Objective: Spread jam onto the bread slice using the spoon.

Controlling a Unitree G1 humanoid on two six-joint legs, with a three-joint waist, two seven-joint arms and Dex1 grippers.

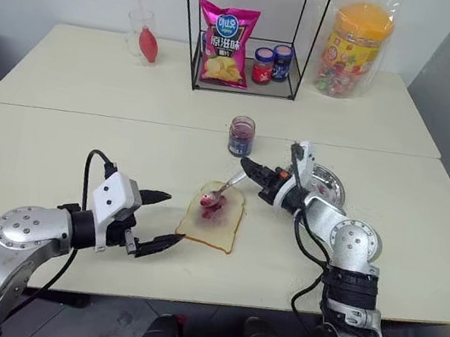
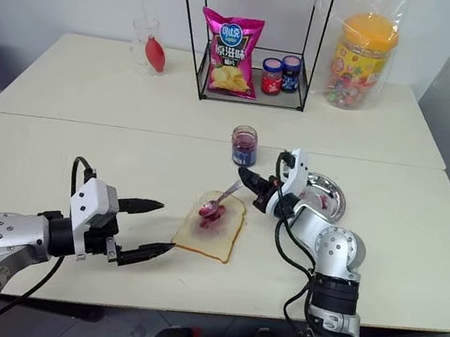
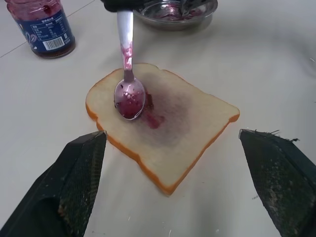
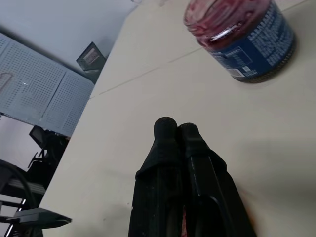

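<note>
The right pincer (image 1: 247,169), reaching low toward the left, is clamped on the slim silver metal spoon (image 1: 219,195), its red-smeared bowl resting on the square white bread slice (image 1: 213,218) lying on the pale desk (image 1: 53,166), over dark red jam (image 3: 148,111). The left pincer (image 1: 166,220) hovers spread wide just beside the slice.

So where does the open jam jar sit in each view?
Left eye: open jam jar mid-table, beyond the bread slice.
Right eye: jar just past the bread.
Left wrist: jar at a corner, beyond the bread.
Right wrist: jar ahead of the shut right gripper.
Shared landmark: the bread slice, except right wrist.
</note>
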